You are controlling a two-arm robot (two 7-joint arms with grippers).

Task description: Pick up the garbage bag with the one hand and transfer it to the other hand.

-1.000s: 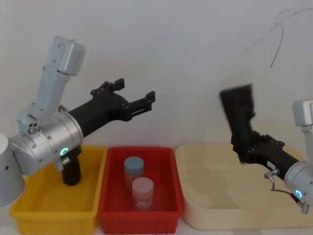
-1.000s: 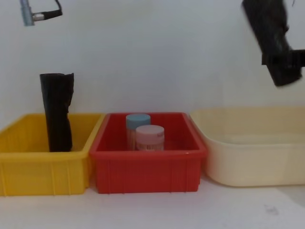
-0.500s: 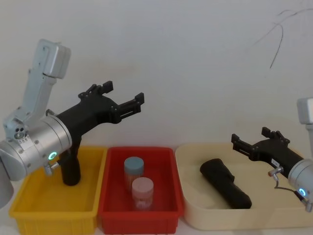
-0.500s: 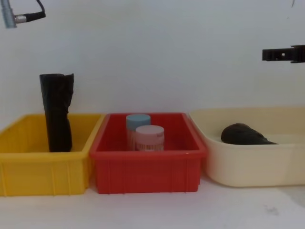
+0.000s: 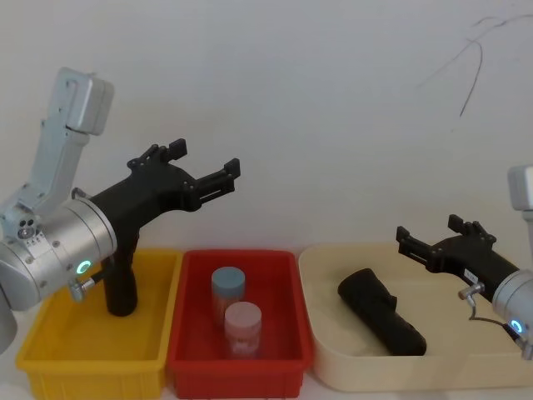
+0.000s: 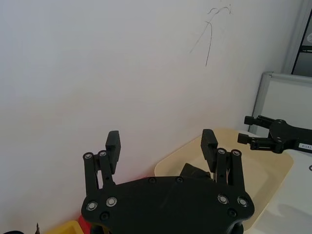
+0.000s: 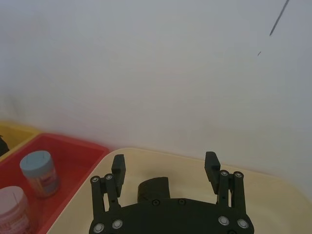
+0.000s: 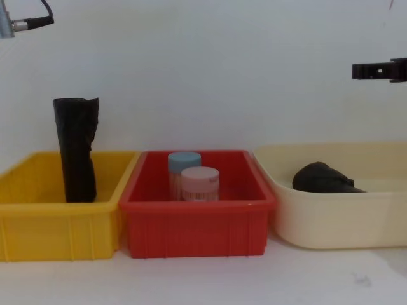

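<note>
inside the cream tub (image 5: 391,373) lies the garbage bag (image 5: 381,311); right tool (image 5: 426,231) above, left tool (image 5: 206,160) aloft, both spread.

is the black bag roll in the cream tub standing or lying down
Lying down. The stubby black crinkled plastic bag roll rests on its side in the cream plastic tub, free of the open right hand.

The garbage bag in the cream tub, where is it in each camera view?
Head: garbage bag lying in the cream tub, lower right.
Chest: bag behind the tub's front wall, right.
Left wrist: bag in the tub, beyond the left gripper.
Right wrist: bag in the tub, beyond the right gripper.
Shared landmark: the cream tub.
</note>
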